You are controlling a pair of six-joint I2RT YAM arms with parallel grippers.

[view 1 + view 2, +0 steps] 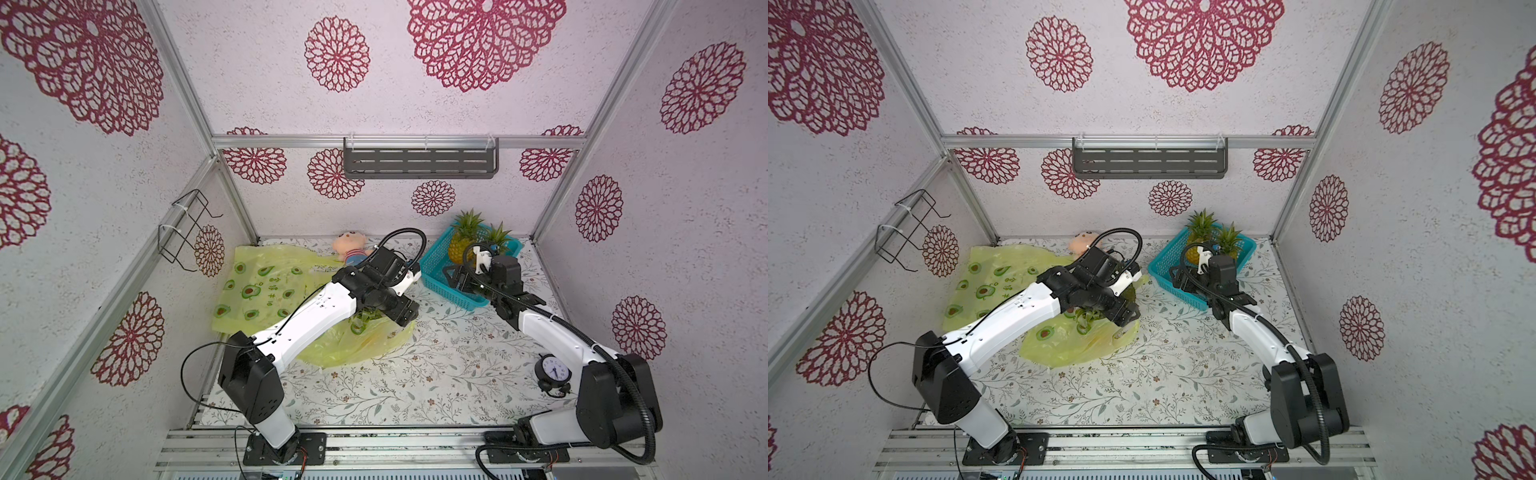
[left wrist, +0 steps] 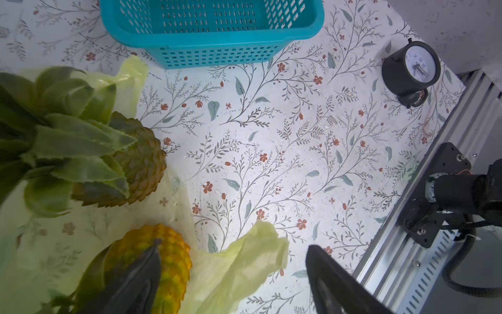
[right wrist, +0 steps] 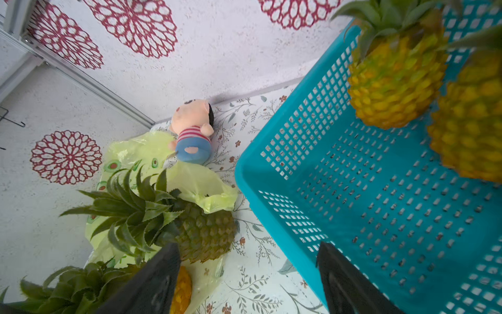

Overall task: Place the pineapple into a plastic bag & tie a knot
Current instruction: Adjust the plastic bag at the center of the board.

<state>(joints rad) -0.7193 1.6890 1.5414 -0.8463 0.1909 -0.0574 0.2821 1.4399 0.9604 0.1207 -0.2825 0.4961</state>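
Note:
A yellow-green plastic bag (image 1: 257, 291) printed with avocados (image 1: 1092, 345) lies at the left, crumpled under my left arm. Two pineapples lie on its film at the mouth: a dark green-brown one (image 2: 135, 163) (image 3: 203, 231) and a yellow one (image 2: 168, 261) (image 3: 182, 291). Whether they are inside it I cannot tell. My left gripper (image 2: 233, 271) (image 1: 409, 316) hangs open over them, one finger (image 2: 141, 280) in front of the yellow pineapple, with a loose bag handle (image 2: 244, 258) between the jaws. My right gripper (image 3: 250, 271) (image 1: 451, 276) is open and empty at the teal basket's near edge.
The teal basket (image 1: 436, 266) (image 3: 271, 163) at the back right holds two upright yellow pineapples (image 3: 394, 81) (image 3: 472, 122). A plush doll (image 1: 349, 247) lies by the back wall. A black alarm clock (image 1: 552, 372) (image 2: 410, 70) stands at the front right. A wire rack (image 1: 183, 228) hangs on the left wall.

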